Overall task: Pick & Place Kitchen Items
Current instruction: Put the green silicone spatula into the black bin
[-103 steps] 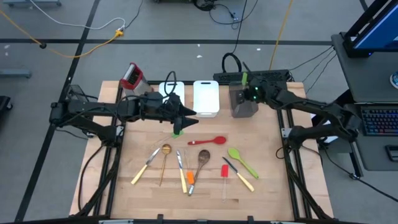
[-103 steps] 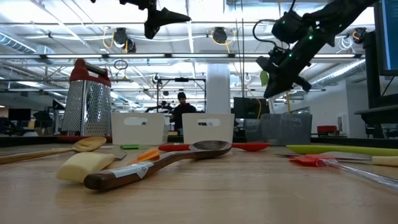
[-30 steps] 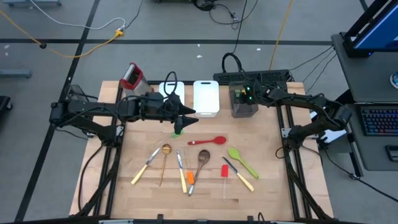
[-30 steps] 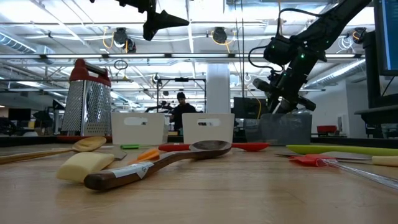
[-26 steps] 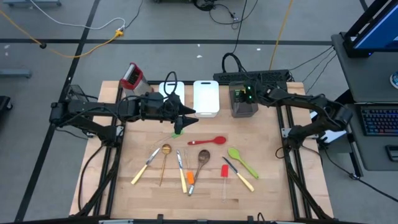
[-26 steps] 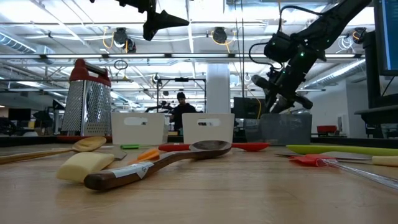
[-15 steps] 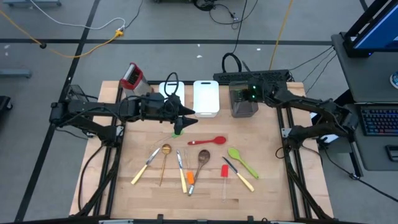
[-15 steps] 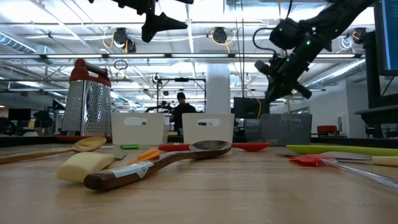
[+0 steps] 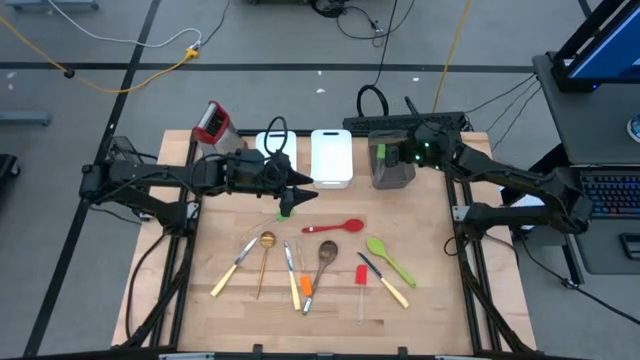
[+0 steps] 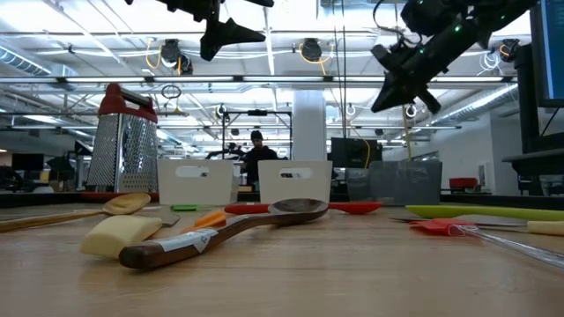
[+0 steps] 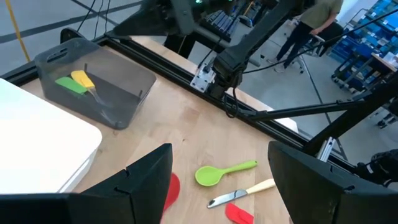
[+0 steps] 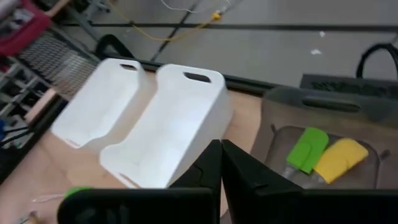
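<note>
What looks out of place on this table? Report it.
Nothing stands out. The green spatula and yellow spatula lie inside the grey tray; the other utensils lie flat on the table, none spilled or visibly damaged.

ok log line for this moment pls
right gripper: shut, above grey bin | bin: green spatula, yellow spatula | left gripper: open, waiting mid-table

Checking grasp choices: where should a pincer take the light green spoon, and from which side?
Grip the light green spoon mid-handle, coming straight down. It lies flat, the handle narrow and straight, the bowl wide. The cream-handled knife lies close alongside, so stay on the handle's far side from it.
</note>
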{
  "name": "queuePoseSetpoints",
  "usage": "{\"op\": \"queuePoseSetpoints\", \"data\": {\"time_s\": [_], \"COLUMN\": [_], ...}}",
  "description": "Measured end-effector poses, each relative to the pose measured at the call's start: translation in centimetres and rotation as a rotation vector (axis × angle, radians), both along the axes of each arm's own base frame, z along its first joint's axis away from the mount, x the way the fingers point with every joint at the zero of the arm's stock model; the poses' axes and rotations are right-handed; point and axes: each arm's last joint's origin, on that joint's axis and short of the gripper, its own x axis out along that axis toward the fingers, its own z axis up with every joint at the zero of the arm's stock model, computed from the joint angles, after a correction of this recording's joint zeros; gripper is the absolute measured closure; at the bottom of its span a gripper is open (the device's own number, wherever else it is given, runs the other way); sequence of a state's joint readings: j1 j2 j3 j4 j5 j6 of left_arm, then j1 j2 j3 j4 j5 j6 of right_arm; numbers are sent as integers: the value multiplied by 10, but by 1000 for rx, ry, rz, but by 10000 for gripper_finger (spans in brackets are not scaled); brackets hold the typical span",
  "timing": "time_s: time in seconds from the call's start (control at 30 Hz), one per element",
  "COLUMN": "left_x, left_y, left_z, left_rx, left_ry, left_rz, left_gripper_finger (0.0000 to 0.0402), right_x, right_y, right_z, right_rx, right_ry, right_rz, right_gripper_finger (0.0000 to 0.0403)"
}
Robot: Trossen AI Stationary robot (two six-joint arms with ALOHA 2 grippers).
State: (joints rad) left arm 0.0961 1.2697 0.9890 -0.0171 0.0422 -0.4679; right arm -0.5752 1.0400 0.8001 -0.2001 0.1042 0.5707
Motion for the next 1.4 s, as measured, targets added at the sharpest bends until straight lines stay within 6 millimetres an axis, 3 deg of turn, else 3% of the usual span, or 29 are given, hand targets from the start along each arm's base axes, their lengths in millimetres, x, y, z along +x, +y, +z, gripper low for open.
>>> {"op": "queuePoseSetpoints", "data": {"time_s": [0.4,0.7,1.2,1.4], "left_x": [0,0,1,0], "left_y": [1,1,1,1], "left_z": [0,1,2,2], "left_rx": [-5,-6,-5,-5], "left_ry": [2,-16,-23,-22], "left_rz": [5,6,6,6], "left_gripper_finger": [133,133,133,133], "right_x": [-12,-29,-66,-78], "right_y": [27,47,78,86], "right_z": [25,30,-24,-35], "right_rx": [-126,-160,-223,-231], "right_ry": [-60,-25,-144,-206], "right_rz": [115,122,203,267], "right_gripper_finger": [403,403,403,403]}}
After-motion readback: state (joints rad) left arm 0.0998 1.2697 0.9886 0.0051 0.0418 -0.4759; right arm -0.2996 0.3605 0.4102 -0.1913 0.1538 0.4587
